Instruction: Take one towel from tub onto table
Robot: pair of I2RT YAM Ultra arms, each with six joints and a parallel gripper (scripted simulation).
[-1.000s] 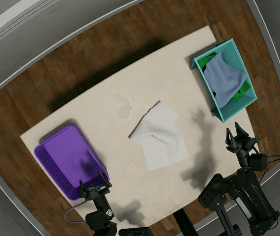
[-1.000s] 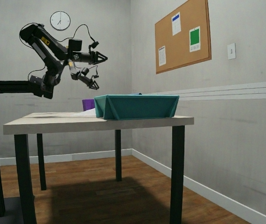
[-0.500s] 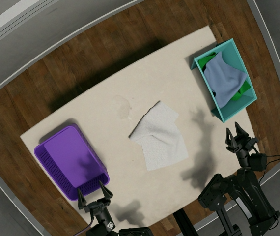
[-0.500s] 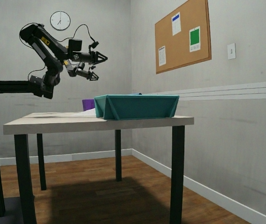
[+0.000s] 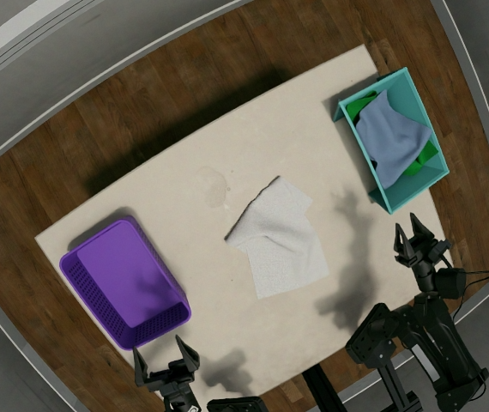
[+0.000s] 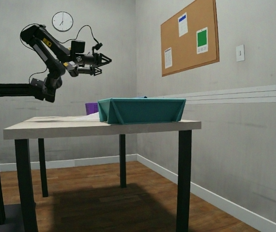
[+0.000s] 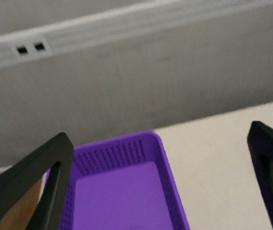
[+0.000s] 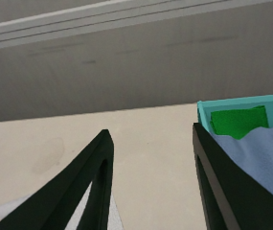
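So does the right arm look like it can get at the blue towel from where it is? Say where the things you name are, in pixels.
Probably yes: the right gripper (image 5: 404, 218) (image 8: 150, 133) is open, near the open-topped teal tub (image 5: 418, 191), and the blue towel (image 5: 389, 135) (image 8: 270, 149) lies uppermost. It would likely need to clear the rim.
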